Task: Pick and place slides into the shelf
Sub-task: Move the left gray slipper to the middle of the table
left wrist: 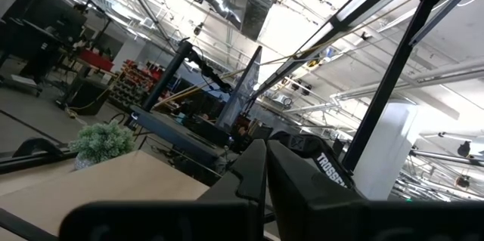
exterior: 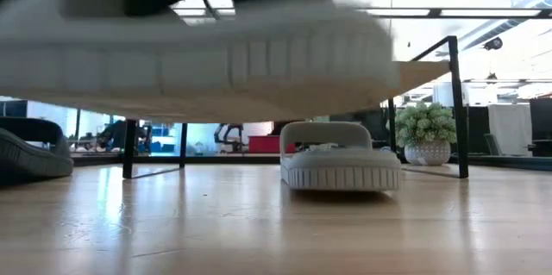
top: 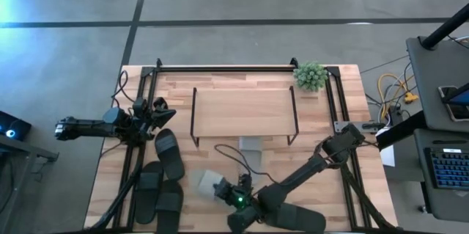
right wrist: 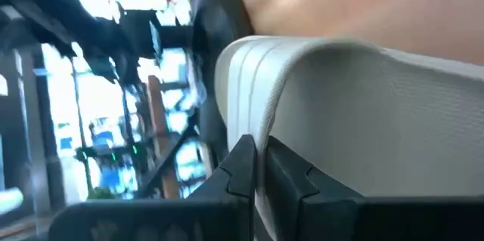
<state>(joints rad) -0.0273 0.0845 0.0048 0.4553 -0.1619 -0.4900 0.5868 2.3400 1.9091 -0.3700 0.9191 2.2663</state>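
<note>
The right gripper (top: 220, 188) is reaching low over the near part of the wooden desk (top: 330, 153), its jaws clenched on the strap of a light grey slide (top: 206, 183). In the low view this grey slide (exterior: 198, 51) is filling the top of the picture, its ribbed sole lifted clear of the desk. In the right wrist view the pale strap (right wrist: 363, 120) is sitting right between the two dark fingers (right wrist: 242, 165).

Beyond the right jaws, a second light grey slide (top: 251, 146) is lying at the front edge of the shelf (top: 242, 113), partly under its light wooden top board; the low view is showing it (exterior: 340, 159) flat on the desk under the board.

To the left of the right jaws, three black slides (top: 163, 179) are lying close together on the desk. A fourth black slide (top: 297, 218) is lying under the right arm, behind the jaws.

The left gripper (top: 163, 111) is hovering at the desk's left side with its jaws closed and empty, just beyond the nearest black slide.

A small potted plant (top: 311, 76) is standing at the far right corner, beside the shelf.
</note>
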